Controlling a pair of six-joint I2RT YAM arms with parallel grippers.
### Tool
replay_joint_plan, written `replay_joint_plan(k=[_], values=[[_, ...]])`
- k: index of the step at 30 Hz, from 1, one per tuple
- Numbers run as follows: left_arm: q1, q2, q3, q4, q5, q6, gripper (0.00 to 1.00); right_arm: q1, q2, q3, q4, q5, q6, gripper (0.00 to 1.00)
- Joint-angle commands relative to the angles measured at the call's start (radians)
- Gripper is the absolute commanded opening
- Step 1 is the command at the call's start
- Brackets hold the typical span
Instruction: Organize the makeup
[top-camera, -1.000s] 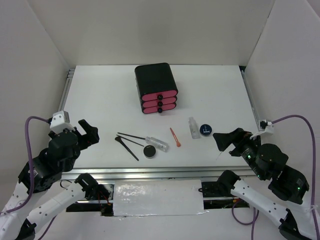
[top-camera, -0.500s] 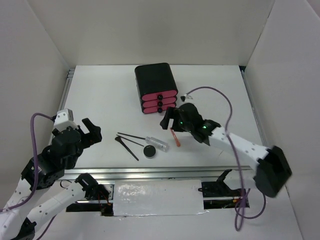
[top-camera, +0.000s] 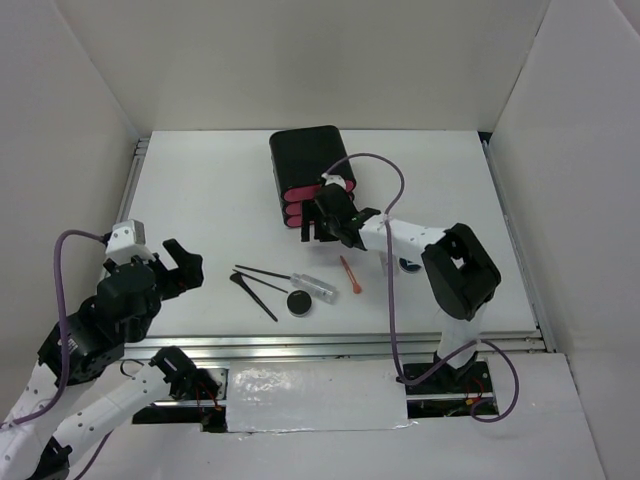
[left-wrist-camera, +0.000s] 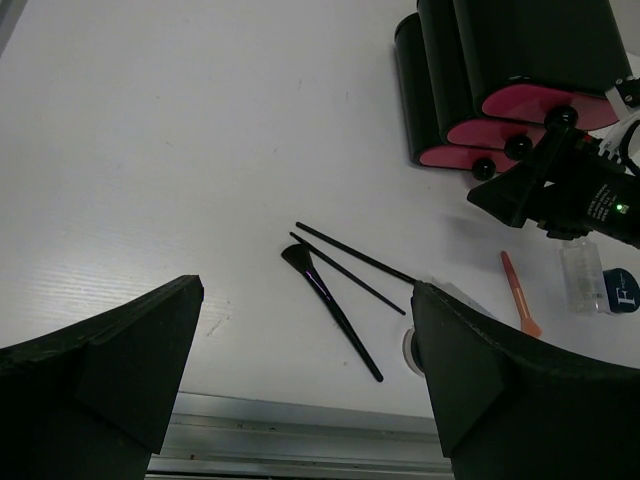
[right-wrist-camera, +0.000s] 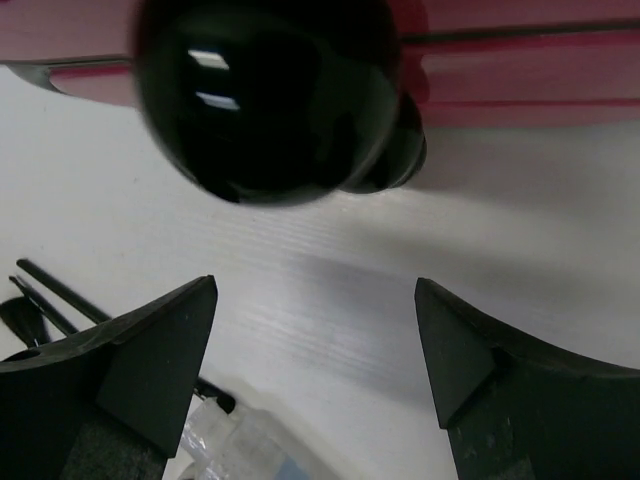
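- The left gripper (top-camera: 178, 262) hangs at the lower left of the top view with its jaws wide apart and nothing between them. In its wrist view the makeup lies beyond the fingertips, well apart from them.
- The thin black brushes (top-camera: 262, 283) lie on the white table (top-camera: 200, 190) just right of that gripper, low in the frame.
- The round black compact (top-camera: 298, 302) sits at the brushes' right end, with the clear tube (top-camera: 317, 285) just above it.
- The orange-pink stick (top-camera: 350, 275) lies a little farther right, apart from both grippers.
- The right gripper (top-camera: 322, 225) is at the centre of the frame, up against the pink drawers (top-camera: 318, 196) of the black chest (top-camera: 310, 155). Its jaws are apart and hold nothing. In its wrist view a round black knob (right-wrist-camera: 265, 100) fills the top of the frame, ahead of the gap between the fingers.
- The small clear bottle (left-wrist-camera: 580, 278) and the dark blue round jar (left-wrist-camera: 615, 290) stand side by side right of the stick, partly under the right arm in the top view.
- Half a second ago the right gripper hovered over the orange-pink stick; it has since moved up to the drawer fronts.
- The left gripper and the makeup have not shifted.
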Motion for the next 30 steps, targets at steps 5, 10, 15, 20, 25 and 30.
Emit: replay_joint_plan(k=[5, 10, 15, 20, 25, 30], values=[[-0.005, 0.018, -0.010, 0.067, 0.038, 0.056, 0.99, -0.029, -0.210, -0.405, 0.571, -0.203, 0.229, 0.88], [-0.005, 0.039, -0.009, 0.069, 0.050, 0.062, 0.99, -0.130, -0.136, -0.497, 0.841, -0.381, 0.403, 0.99], [-0.005, 0.027, -0.010, 0.071, 0.050, 0.061, 1.00, -0.211, -0.060, -0.531, 1.007, -0.504, 0.475, 1.00], [-0.005, 0.016, -0.015, 0.078, 0.053, 0.065, 1.00, -0.224, -0.040, -0.465, 0.925, -0.487, 0.474, 0.99], [-0.005, 0.024, -0.012, 0.074, 0.051, 0.064, 0.99, -0.251, 0.011, -0.419, 0.903, -0.486, 0.524, 0.89], [-0.005, 0.022, -0.015, 0.081, 0.061, 0.071, 0.99, -0.264, 0.046, -0.411, 0.893, -0.507, 0.538, 0.82]])
